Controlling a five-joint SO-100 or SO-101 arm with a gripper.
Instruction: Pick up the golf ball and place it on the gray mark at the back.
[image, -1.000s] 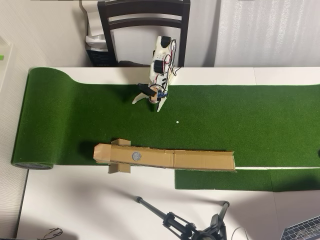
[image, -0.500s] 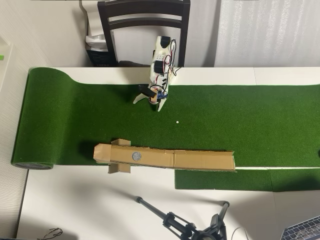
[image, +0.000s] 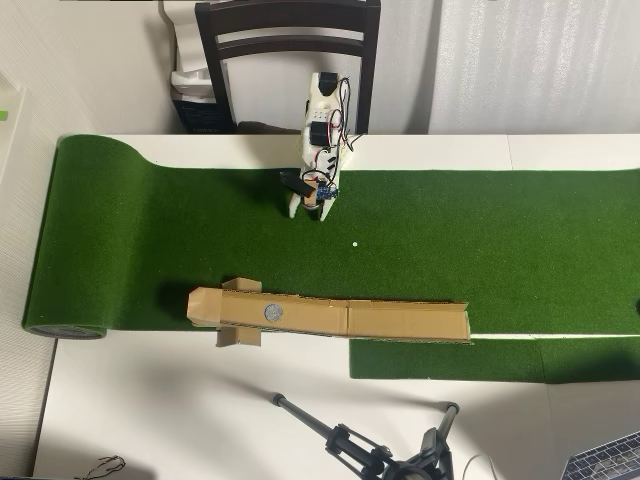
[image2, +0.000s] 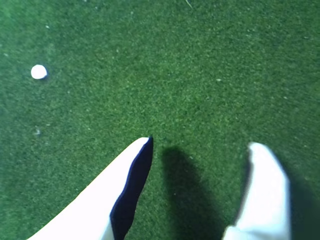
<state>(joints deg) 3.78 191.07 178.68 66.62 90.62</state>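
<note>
No golf ball shows in either view. The gray mark (image: 272, 312) is a small speckled circle on the left part of a long brown cardboard strip (image: 400, 321), seen in the overhead view. My gripper (image: 309, 213) hangs over the green turf near the mat's far edge, well above the mark in the picture. In the wrist view the gripper (image2: 200, 150) is open, with only bare turf between its white fingers (image2: 265, 175). A tiny white dot lies on the turf in the overhead view (image: 354, 243) and at the upper left of the wrist view (image2: 38, 71).
The green turf mat (image: 150, 230) covers a white table, with its left end rolled up. A dark chair (image: 288, 40) stands behind the arm. A black tripod (image: 360, 445) and a laptop corner (image: 605, 462) are at the near edge.
</note>
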